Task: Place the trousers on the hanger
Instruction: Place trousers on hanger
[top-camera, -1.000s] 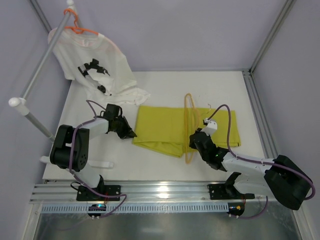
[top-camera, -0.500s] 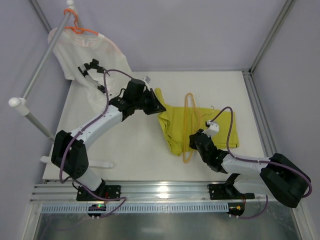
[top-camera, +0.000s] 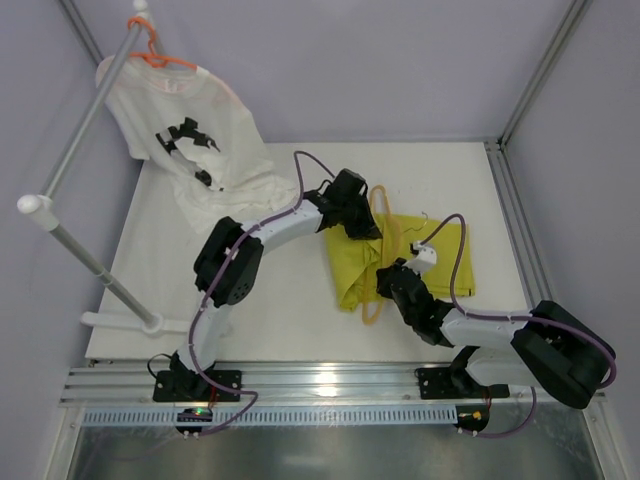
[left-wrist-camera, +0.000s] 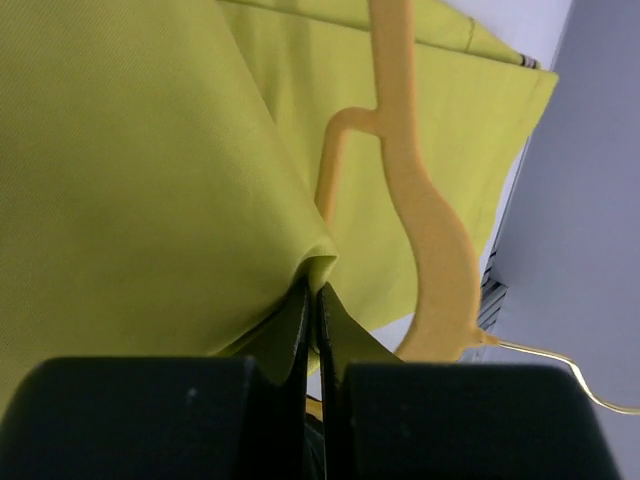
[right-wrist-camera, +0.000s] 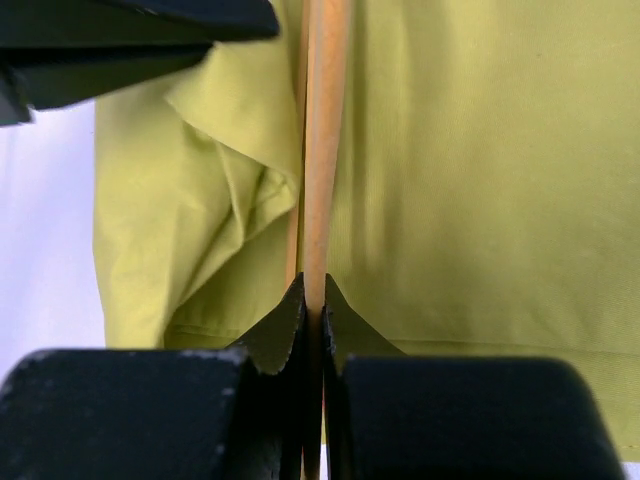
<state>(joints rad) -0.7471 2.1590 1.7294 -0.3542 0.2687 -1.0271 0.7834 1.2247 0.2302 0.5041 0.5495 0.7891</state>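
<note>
— Where do we find the trousers (left-wrist-camera: 130, 150)?
— We see them bunched on the white table (top-camera: 290, 315), right of centre, with the yellow hanger (left-wrist-camera: 425, 230) lying across them.
— And our two grippers?
— Our left gripper (left-wrist-camera: 312, 300) pinches a raised fold of the cloth, jaws together on it. Our right gripper (right-wrist-camera: 312, 310) is clamped on the hanger's thin bar at its near end.
</note>
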